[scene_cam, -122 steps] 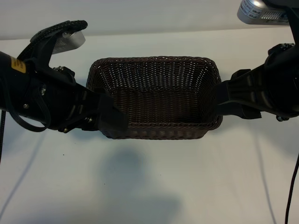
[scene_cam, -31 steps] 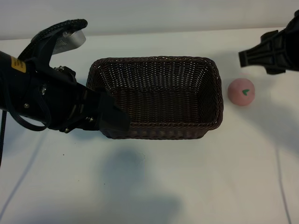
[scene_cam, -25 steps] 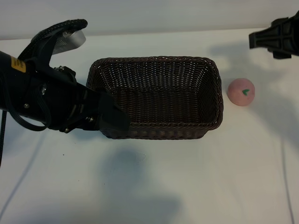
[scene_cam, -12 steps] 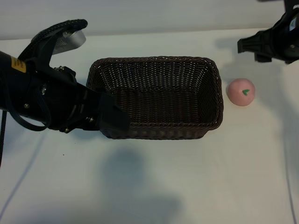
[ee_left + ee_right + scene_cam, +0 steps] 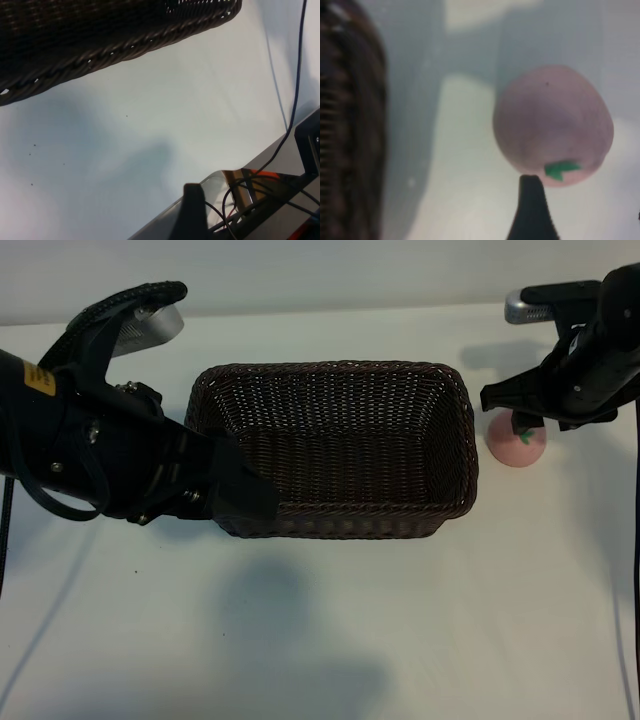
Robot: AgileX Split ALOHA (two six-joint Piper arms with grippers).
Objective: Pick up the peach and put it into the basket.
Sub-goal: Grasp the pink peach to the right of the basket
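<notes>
The peach [image 5: 522, 447], a small pale pink ball with a green mark, lies on the white table just right of the basket [image 5: 330, 445]. The basket is dark brown wicker and holds nothing. My right gripper [image 5: 524, 410] hangs open over the peach's far side and covers its top in the exterior view. In the right wrist view the peach [image 5: 552, 130] sits just beyond one dark fingertip [image 5: 532, 205], not gripped, with the basket's wall [image 5: 345, 130] beside it. My left gripper [image 5: 240, 490] is open and holds nothing, by the basket's front left corner.
The left arm's dark body [image 5: 90, 440] lies along the basket's left side. In the left wrist view the basket's braided rim [image 5: 100, 47] runs above bare table, with the table's edge and cables [image 5: 260, 190] beyond one finger [image 5: 192, 212].
The right gripper has come down from the back right and now sits over the peach. The peach, the basket and the left arm have not moved.
</notes>
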